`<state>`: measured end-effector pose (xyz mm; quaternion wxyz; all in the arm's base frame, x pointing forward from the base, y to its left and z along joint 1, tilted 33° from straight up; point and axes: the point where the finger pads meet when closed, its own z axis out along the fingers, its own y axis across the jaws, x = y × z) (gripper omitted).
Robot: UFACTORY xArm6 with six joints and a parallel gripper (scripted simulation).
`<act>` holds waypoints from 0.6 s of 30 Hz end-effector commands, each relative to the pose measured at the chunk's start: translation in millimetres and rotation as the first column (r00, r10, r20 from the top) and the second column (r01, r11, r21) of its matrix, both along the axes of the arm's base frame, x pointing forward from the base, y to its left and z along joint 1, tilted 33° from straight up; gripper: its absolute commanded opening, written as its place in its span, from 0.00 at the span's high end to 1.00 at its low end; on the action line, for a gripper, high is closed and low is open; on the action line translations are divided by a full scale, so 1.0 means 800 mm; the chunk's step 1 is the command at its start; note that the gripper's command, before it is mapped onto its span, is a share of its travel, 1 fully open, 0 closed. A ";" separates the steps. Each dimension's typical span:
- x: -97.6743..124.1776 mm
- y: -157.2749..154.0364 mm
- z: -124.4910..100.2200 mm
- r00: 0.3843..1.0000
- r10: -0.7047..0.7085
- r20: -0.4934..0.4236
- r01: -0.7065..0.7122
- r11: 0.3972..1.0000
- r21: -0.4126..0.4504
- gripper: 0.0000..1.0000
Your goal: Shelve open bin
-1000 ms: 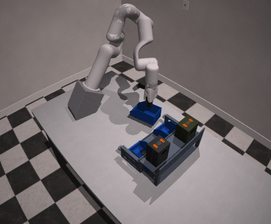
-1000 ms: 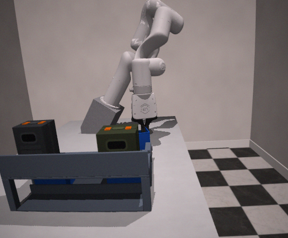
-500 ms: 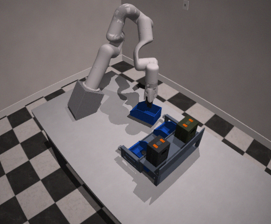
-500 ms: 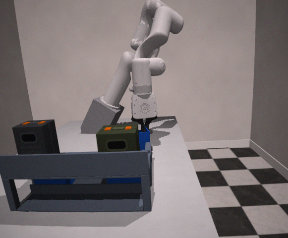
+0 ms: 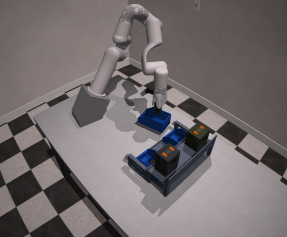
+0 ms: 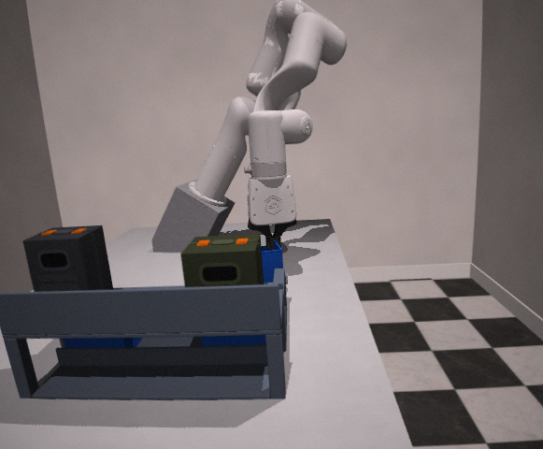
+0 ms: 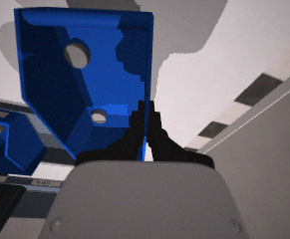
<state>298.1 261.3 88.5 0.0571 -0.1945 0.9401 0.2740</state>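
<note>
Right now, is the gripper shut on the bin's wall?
Yes. The gripper is shut on the blue bin's thin wall, one finger on each side.

bin (image 5: 154,119) just above table (image 5: 87,142) | shelf (image 5: 186,168) beside | boxes (image 5: 167,159) on shelf

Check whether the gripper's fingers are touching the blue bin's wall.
Touching. In the wrist view, the gripper is shut on the blue bin: its dark fingers sit on either side of the thin wall edge, with no gap showing.
</note>
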 end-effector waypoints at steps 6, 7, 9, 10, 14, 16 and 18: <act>0.001 -0.015 -0.010 0.972 -0.200 -0.125 0.200 0.980 -0.011 1.00; 0.001 -0.015 -0.010 0.972 -0.200 -0.125 0.200 0.980 -0.011 1.00; 0.001 -0.015 -0.010 0.972 -0.200 -0.125 0.200 0.980 -0.011 1.00; 0.001 -0.015 -0.010 0.972 -0.200 -0.125 0.200 0.980 -0.011 1.00; 0.001 -0.015 -0.010 0.972 -0.200 -0.125 0.200 0.980 -0.011 1.00; 0.001 -0.015 -0.010 0.972 -0.200 -0.125 0.200 0.980 -0.011 1.00; 0.002 -0.018 -0.012 0.972 -0.199 -0.124 0.199 0.980 -0.010 1.00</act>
